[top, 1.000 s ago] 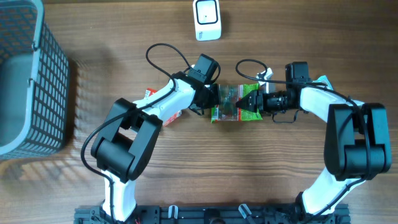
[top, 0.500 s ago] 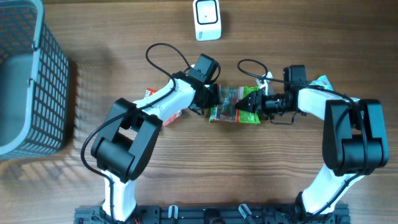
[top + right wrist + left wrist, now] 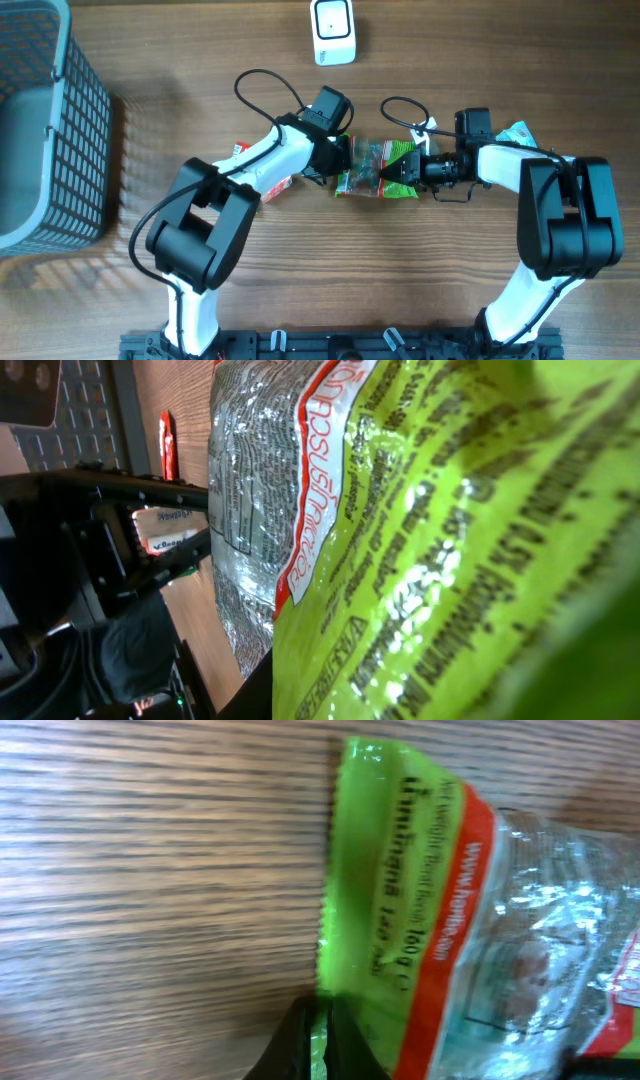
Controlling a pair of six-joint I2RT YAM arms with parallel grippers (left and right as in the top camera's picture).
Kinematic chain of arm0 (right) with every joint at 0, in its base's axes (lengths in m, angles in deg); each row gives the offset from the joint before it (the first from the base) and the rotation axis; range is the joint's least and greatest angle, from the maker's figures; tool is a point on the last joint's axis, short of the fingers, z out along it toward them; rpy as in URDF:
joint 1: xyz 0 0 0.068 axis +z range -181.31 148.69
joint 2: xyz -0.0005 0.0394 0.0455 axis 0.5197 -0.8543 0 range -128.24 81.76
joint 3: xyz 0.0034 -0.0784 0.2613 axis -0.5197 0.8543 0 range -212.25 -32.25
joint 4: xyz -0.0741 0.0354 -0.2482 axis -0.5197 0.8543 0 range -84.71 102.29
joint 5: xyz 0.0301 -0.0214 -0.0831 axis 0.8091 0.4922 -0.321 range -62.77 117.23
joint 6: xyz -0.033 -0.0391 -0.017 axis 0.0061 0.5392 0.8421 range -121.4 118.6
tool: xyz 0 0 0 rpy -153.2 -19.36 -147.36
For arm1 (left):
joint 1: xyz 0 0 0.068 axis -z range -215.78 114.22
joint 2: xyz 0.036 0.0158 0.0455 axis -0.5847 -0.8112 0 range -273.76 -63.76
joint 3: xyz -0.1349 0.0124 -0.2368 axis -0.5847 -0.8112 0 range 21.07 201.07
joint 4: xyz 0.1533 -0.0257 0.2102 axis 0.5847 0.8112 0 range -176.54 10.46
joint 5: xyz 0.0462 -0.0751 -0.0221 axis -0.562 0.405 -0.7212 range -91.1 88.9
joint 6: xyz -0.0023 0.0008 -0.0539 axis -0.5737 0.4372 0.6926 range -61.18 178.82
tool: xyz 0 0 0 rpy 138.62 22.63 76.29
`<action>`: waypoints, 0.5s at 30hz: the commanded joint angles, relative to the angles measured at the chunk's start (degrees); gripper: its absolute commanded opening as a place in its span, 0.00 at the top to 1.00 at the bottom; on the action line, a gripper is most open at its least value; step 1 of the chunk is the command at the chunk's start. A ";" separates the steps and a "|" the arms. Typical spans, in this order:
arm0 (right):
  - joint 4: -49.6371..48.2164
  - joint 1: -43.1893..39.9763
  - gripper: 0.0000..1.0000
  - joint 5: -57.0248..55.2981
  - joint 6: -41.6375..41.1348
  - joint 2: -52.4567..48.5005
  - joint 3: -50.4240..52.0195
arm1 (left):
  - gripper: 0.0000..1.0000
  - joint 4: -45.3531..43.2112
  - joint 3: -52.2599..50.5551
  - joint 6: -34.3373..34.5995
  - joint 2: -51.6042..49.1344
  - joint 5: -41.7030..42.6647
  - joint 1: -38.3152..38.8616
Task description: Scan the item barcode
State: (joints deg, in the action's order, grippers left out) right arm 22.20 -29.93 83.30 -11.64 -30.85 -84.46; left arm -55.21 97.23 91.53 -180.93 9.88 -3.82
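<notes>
The snack packet [image 3: 368, 167] is a flat pouch with a clear, crinkly, glossy middle that shows dark contents. Both ends are bright green, and an orange-red band with white lettering borders the clear part. One green end has a saw-toothed edge and dark printed text. The pouch lies lengthwise left to right, on the robot's side of the scanner [image 3: 333, 31] and slightly to its right, well apart from it. The scanner is a small white rounded block with a darker square window on top, set square to the table edge.
</notes>
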 commanded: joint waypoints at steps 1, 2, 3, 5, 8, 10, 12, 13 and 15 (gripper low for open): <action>0.55 -0.35 0.82 -3.72 2.25 -0.72 0.20 | 0.96 1.99 1.49 -1.40 5.35 -0.20 -3.65; 0.74 -0.35 0.82 -5.33 1.40 -0.72 0.20 | 0.96 2.75 1.49 -1.38 6.12 -0.17 -4.44; 0.83 -0.35 0.83 -5.99 0.96 -0.72 0.20 | 0.96 3.74 1.49 -1.38 6.54 -0.15 -5.03; 0.94 -0.35 0.83 -5.95 0.83 -0.72 0.20 | 0.96 5.66 1.49 -1.33 6.60 2.43 -5.62; 0.92 -0.35 0.83 -5.95 0.83 -0.72 0.20 | 0.96 5.35 1.49 -1.36 6.60 11.67 -5.55; 0.92 -0.35 0.83 -5.97 0.87 -0.72 0.20 | 0.96 5.55 1.46 -1.36 6.49 15.30 -5.46; 0.96 -0.35 0.83 -5.97 1.07 -0.74 0.20 | 0.96 5.62 1.42 -1.36 5.77 15.47 -4.79; 0.94 -0.35 0.83 -5.95 1.05 -0.74 0.20 | 0.96 5.62 1.42 -1.38 5.25 15.85 -4.46; 0.92 -0.35 0.84 -5.95 1.03 -0.74 0.20 | 0.96 5.79 1.42 -1.38 3.48 18.01 -3.34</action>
State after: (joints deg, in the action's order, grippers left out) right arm 23.01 -29.93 79.91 -11.19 -30.85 -84.46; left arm -49.64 97.90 91.00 -175.40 23.06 -8.82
